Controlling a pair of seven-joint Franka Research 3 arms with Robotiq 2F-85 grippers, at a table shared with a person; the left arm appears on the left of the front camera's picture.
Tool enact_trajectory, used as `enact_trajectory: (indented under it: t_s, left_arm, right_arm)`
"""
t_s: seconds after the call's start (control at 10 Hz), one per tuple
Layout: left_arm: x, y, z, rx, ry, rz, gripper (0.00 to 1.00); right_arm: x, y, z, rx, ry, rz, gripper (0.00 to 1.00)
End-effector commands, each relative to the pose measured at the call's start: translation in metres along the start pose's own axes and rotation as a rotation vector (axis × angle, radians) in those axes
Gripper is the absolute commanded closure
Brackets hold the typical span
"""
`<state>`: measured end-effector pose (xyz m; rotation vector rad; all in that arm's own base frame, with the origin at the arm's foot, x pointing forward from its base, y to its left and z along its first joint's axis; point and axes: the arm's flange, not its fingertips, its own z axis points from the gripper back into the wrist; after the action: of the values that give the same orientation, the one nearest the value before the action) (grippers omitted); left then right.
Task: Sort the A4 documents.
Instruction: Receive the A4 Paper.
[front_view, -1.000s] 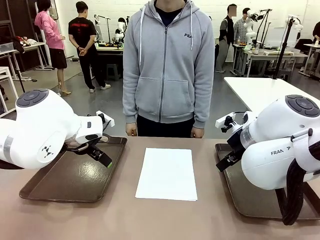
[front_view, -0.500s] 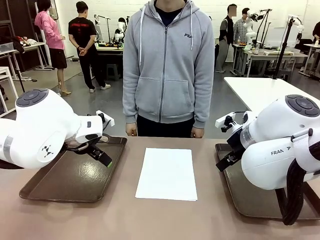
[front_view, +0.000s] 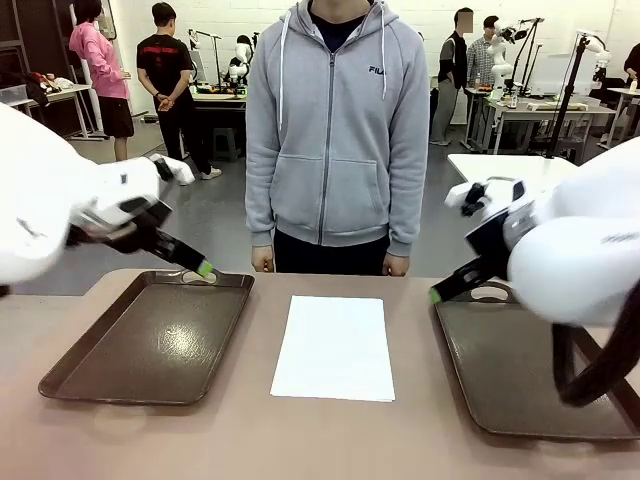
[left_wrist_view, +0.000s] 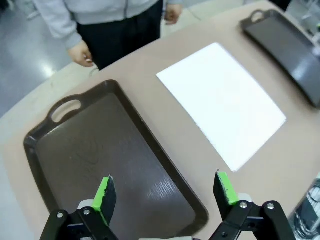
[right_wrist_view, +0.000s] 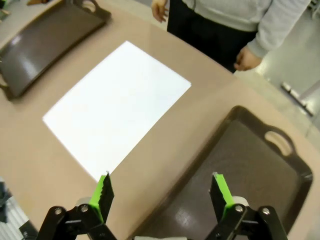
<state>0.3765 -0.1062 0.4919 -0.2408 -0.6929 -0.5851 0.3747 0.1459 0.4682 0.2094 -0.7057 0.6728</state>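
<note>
While the A4 documents (front_view: 333, 347) lie flat, the left gripper (left_wrist_view: 165, 190) and right gripper (right_wrist_view: 162, 192) hover wide open, empty.

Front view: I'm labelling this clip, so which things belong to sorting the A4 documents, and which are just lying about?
Job: A4 documents, mid-table; left tray and right tray, likely destinations; left tool and right tool, both open.
Not the job: person in grey hoodie at far edge; workbenches behind.

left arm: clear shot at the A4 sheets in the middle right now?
Probably yes. The left gripper hangs open above the left tray; the A4 documents lie uncovered beside it, nothing between.
</note>
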Motion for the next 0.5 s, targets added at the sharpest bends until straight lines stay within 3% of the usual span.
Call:
enact_trajectory:
  t_s: [0.0, 0.2, 0.4]
  left_arm:
    - [-0.064, 0.002, 0.057, -0.055, -0.016, -0.006, 0.0]
    - [-0.068, 0.003, 0.086, -0.088, -0.062, -0.077, 0.0]
    - [-0.07, 0.007, 0.087, -0.142, -0.045, -0.097, 0.0]
  right_arm:
    - [-0.05, -0.029, 0.06, 0.054, -0.004, 0.016, 0.0]
    - [-0.063, -0.045, 0.098, 0.118, -0.083, 0.011, 0.0]
    - [-0.076, -0.052, 0.12, 0.152, -0.184, -0.006, 0.0]
